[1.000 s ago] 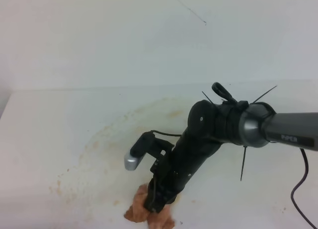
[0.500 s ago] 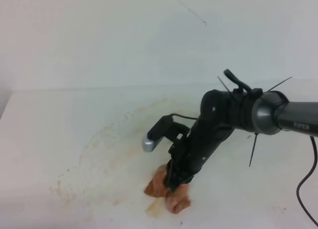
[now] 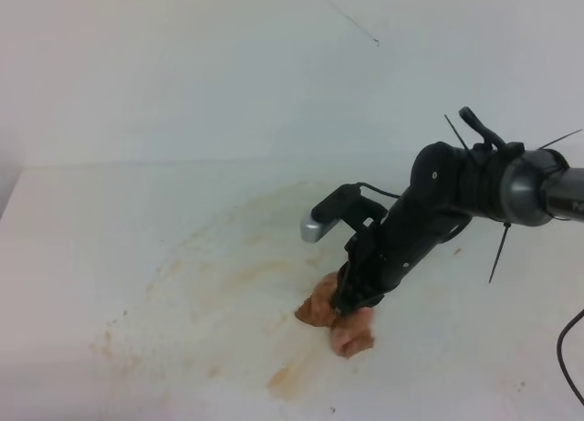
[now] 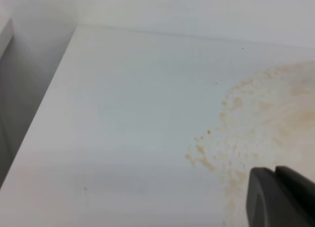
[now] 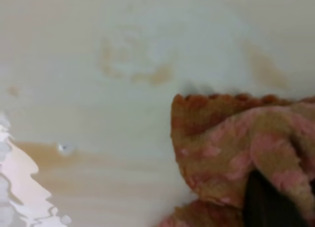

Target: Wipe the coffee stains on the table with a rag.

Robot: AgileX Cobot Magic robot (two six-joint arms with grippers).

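Note:
The pinkish-brown rag lies wadded on the white table, right of the centre. My right gripper points down into it and is shut on the rag. Coffee stains spread as faint yellowish smears left of the rag, with a tan blotch near the front edge. In the right wrist view the rag fills the lower right, a dark finger pressed into it. In the left wrist view only a dark corner of my left gripper shows, beside speckled stains.
A pale wall rises behind the table. The table's left edge drops off beside it. A black cable hangs at the far right under the right arm.
My right arm has dragged the rag from the front edge back and to the right across the stains. A tan blotch now shows where the rag was.

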